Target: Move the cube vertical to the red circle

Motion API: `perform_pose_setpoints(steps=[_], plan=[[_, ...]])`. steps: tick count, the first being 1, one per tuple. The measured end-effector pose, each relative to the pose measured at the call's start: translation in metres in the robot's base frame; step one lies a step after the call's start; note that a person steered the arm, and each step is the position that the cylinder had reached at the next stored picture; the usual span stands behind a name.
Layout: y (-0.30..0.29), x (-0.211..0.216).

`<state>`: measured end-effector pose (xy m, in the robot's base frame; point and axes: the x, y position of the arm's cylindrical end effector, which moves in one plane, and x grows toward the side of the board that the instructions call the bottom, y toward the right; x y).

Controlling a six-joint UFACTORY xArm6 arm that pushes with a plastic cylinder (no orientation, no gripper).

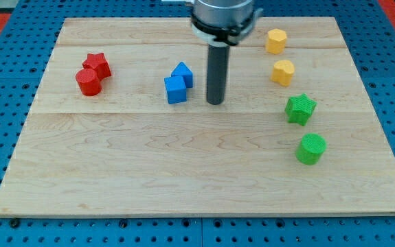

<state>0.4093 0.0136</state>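
Note:
A blue cube [175, 90] lies on the wooden board left of centre, touching a second blue block with a pointed top [183, 74] just above and to its right. A red round block [88, 83] lies at the view's left, touching a red star block [97, 65] above it. My tip [215, 102] rests on the board a little to the right of the blue cube, with a small gap between them.
Two yellow blocks [276, 41] [283, 72] lie at the upper right. A green star block [300, 109] and a green round block [311, 149] lie below them on the right. The board [183, 178] sits on a blue pegboard.

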Motion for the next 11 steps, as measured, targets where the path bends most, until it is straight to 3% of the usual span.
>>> perform_pose_setpoints(steps=[2, 5, 7, 8, 9, 11], plan=[[-0.101, -0.036], [-0.151, -0.06], [-0.184, 0.002], [-0.149, 0.021], [-0.155, 0.03], [-0.169, 0.099]])
